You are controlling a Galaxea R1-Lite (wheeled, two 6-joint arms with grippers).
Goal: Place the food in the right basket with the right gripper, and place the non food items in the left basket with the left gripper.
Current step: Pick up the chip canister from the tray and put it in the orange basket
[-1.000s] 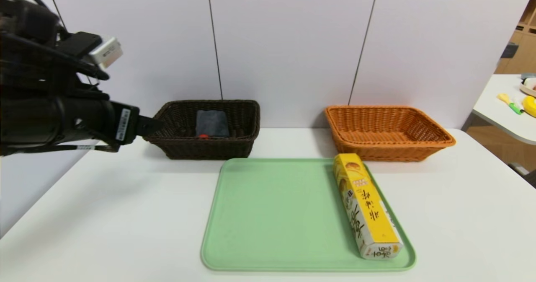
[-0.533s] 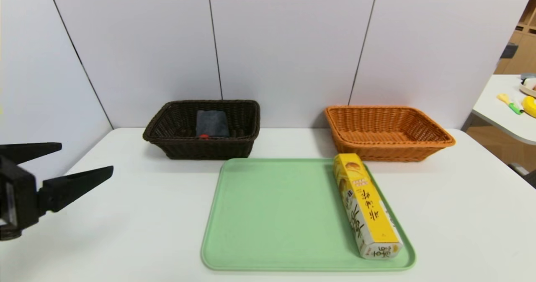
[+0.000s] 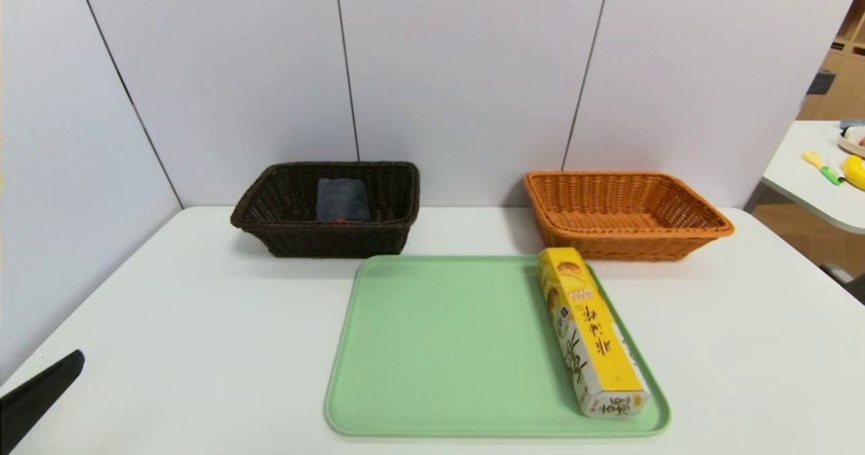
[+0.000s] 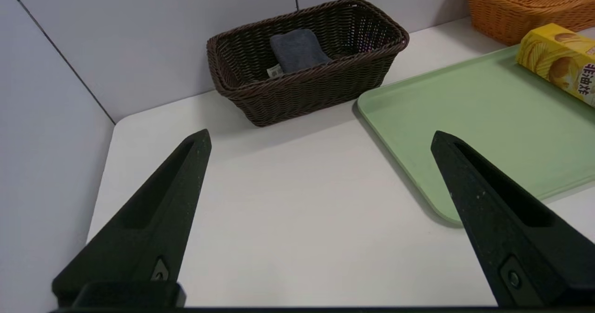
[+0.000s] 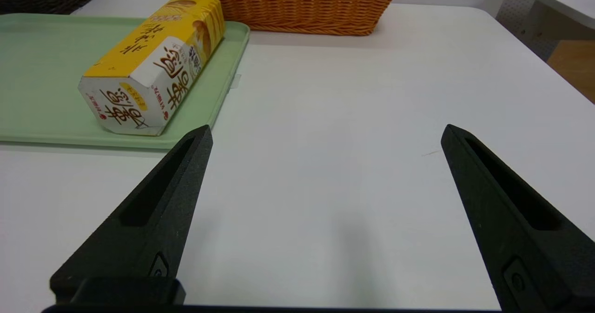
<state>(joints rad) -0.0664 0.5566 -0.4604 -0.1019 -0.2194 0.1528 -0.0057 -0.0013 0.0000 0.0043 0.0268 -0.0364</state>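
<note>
Nearest, left gripper [image 4: 320, 136] and right gripper [image 5: 325, 134], jaws wide apart, empty, over white desk [image 3: 203, 320]. Beyond, on green plastic tray [image 3: 439, 347], long yellow cardboard carton [image 3: 591, 333]: probably light, stiff, crushable; best pinched mid-length across narrow sides. Farthest, empty orange wicker basket [image 3: 628, 215]; dark brown wicker basket [image 3: 324, 208] containing folded grey-blue cloth [image 3: 342, 199].

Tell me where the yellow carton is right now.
In the head view the yellow carton lies lengthwise along the right edge of the green tray, just in front of the orange basket, which stands apart behind it.
</note>
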